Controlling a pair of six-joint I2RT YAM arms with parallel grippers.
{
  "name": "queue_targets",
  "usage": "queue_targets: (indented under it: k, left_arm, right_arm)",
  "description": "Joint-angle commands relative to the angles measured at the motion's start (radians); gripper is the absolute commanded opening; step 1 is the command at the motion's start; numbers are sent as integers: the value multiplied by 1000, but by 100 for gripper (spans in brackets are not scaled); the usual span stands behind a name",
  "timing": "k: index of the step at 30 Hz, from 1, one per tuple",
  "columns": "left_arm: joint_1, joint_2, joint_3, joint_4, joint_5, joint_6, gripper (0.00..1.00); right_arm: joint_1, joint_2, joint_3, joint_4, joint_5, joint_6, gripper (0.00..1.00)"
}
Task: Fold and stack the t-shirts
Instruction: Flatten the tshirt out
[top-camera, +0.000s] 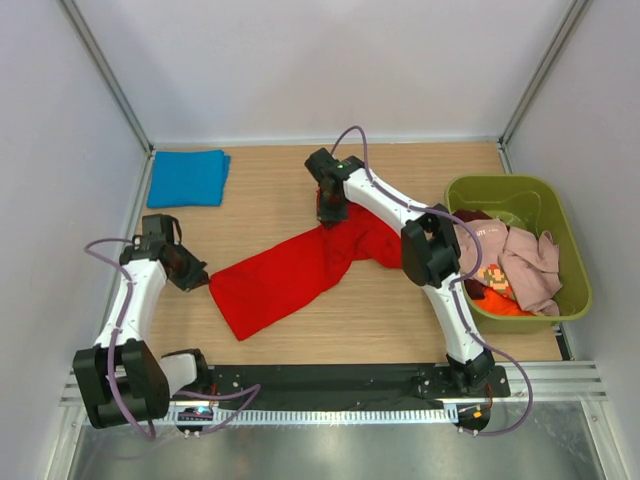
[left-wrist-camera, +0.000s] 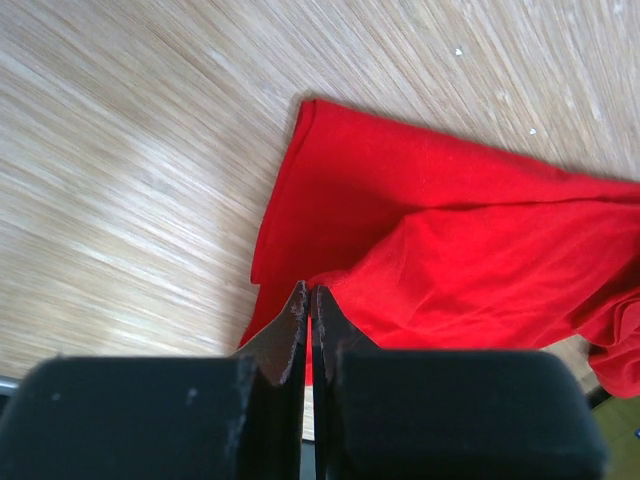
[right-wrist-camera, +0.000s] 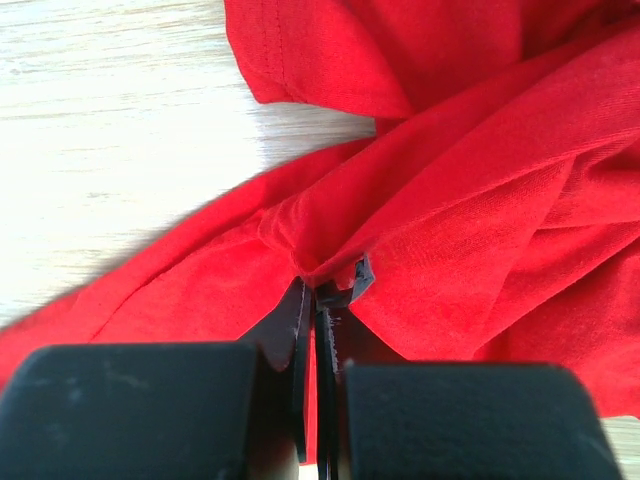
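**Red t-shirt mid-spread.** The red t-shirt (top-camera: 285, 280) is shown crumpled and twisted across the middle of the table (top-camera: 400, 320), running from near left to far right. A bunched fold at its far end is pinched by the right gripper (right-wrist-camera: 318, 290). The left gripper (left-wrist-camera: 308, 298) is pressed together at the near-left corner, with the cloth caught between its fingertips. A folded blue t-shirt (top-camera: 188, 178) is placed far left, and other t-shirts (top-camera: 525, 265) are held in the olive-green bin (top-camera: 578, 270) at right. Should several layers be gripped, a twisted spread is likely; a thin pinch may slip.
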Motion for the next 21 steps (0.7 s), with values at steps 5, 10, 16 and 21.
queue_targets:
  k: [5,10,16,21]
  left_arm:
    - [5,-51,66,-40,-5,23,0]
    - [2,-47,162,-71,-59,46,0]
    - [4,-14,332,-76,-99,50,0]
    - [4,-17,350,-86,-62,50,0]
  right_arm:
    - [-31,-159,1,-12,-40,-25,1]
    - [-105,-269,11,12,-152,-47,4]
    - [-251,-400,-56,118,-416,16,1]
    - [-246,-429,-183,38,-514,-1,1]
